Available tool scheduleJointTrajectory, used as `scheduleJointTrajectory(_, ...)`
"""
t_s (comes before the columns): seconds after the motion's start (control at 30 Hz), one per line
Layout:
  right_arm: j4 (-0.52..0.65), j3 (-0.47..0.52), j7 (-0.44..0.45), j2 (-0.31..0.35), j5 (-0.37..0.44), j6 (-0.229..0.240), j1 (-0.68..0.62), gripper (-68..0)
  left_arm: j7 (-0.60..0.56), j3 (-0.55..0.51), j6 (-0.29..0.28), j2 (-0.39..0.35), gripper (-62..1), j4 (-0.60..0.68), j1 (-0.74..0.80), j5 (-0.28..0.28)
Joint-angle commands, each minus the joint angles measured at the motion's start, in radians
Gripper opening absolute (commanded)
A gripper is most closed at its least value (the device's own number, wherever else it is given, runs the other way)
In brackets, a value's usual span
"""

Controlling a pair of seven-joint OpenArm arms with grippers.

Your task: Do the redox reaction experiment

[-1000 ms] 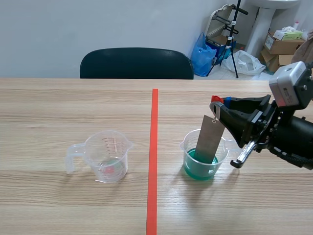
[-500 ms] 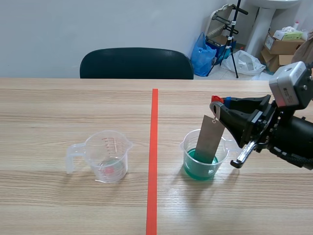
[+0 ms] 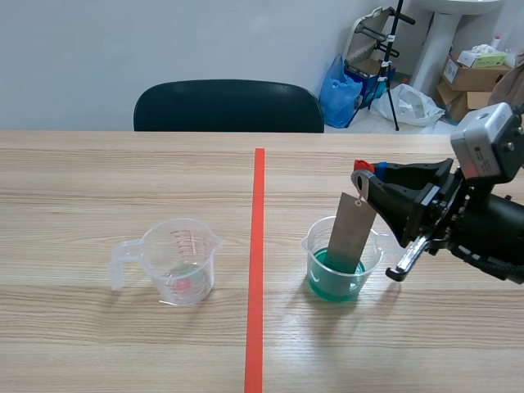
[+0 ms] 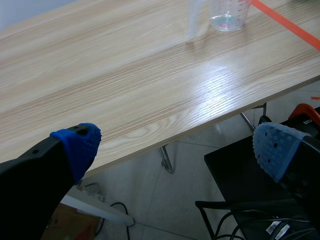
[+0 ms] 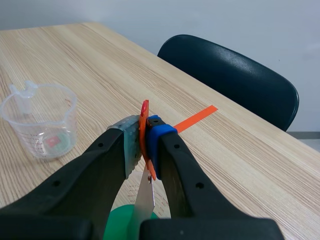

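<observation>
Nothing is moving since the earlier frames: the right gripper (image 3: 365,178) is pinching the red clip (image 5: 144,112) holding the metal strip (image 3: 350,233), which is leaning in the green-filled beaker (image 3: 336,282); immersion is likely under way, and withdrawal is calling for a steady lift.

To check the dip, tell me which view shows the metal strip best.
Scene view: the metal strip shows whole, hanging from the right gripper into the green liquid. The right wrist view shows only its top between the fingers; the left wrist view misses it.
</observation>
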Motion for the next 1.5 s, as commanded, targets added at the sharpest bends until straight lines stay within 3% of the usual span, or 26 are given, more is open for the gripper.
scheduleJointTrajectory(0.0, 0.006, -0.002, 0.004, 0.008, -0.004, 0.001, 0.006, -66.9, -0.014, -0.003, -0.005, -0.001, 1.4, 0.01, 0.001, -0.002)
scheduleJointTrajectory(0.93, 0.024, 0.029, 0.005, 0.01, -0.004, 0.001, -0.003, -66.9, -0.013, -0.003, -0.005, 0.0, 1.4, 0.01, 0.001, -0.002)
scheduleJointTrajectory(1.27, 0.154, 0.104, 0.004, 0.042, -0.003, 0.047, -0.063, -66.9, -0.01, -0.003, -0.005, 0.0, 1.4, 0.01, 0.001, -0.002)
scheduleJointTrajectory(1.47, 0.245, 0.162, -0.023, 0.047, -0.003, 0.047, -0.114, -66.9, -0.009, -0.003, -0.005, 0.0, 1.4, 0.01, 0.001, -0.002)
